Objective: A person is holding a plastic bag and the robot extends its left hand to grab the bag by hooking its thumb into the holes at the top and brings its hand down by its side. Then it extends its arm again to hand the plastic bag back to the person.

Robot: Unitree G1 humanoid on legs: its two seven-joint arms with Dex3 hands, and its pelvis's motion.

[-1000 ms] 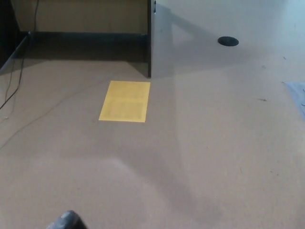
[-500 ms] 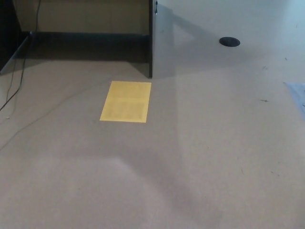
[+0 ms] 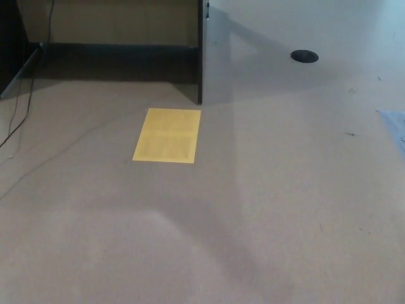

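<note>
No plastic bag and no person show in the head view. Neither of my hands is in the picture. The view holds a tan surface with a yellow rectangular sheet (image 3: 167,135) lying flat on it left of centre.
A dark vertical panel edge (image 3: 199,54) stands behind the sheet, with a shadowed recess to its left. A thin cable (image 3: 19,123) runs down the far left. A round black disc (image 3: 304,56) lies at the back right. A pale blue sheet corner (image 3: 396,123) pokes in at the right edge.
A dark rounded part of me at the bottom left edge one second ago has dropped out of view. The picture shifted very slightly.
</note>
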